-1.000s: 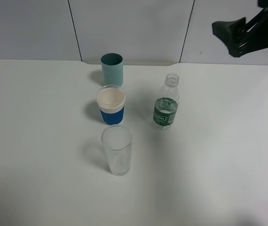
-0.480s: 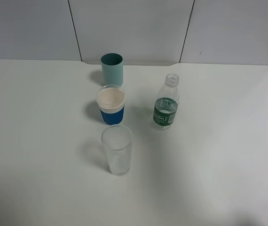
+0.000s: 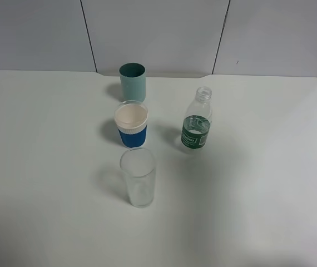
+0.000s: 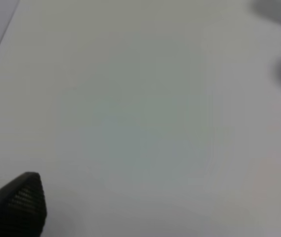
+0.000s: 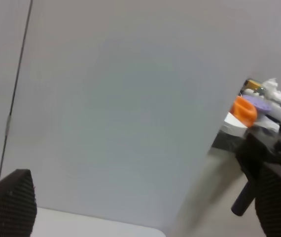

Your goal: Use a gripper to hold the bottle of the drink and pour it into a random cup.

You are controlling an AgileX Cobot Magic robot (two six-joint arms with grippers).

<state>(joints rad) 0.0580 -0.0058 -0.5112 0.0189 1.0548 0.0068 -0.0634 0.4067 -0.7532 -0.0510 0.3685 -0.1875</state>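
The small clear bottle (image 3: 196, 119) with a dark green label and no cap stands upright right of the table's middle. The pale teal cup (image 3: 132, 82) stands upright at the back, left of the bottle. Neither arm shows in the exterior high view. In the left wrist view my left gripper (image 4: 160, 207) is open over bare table, one fingertip (image 4: 19, 202) at each side. In the right wrist view my right gripper (image 5: 145, 207) is open and faces the wall panel, away from the table's objects. Both grippers hold nothing.
A white cup with a blue sleeve (image 3: 131, 125) stands in front of the teal cup. A tall clear glass (image 3: 138, 177) stands nearer the front. Grey wall panels (image 3: 158, 33) back the white table (image 3: 47, 167). Clutter (image 5: 259, 106) lies beyond the panel's edge.
The right arm, seen at the upper right a second ago, has left the exterior high view. The bottle and cups have not moved.
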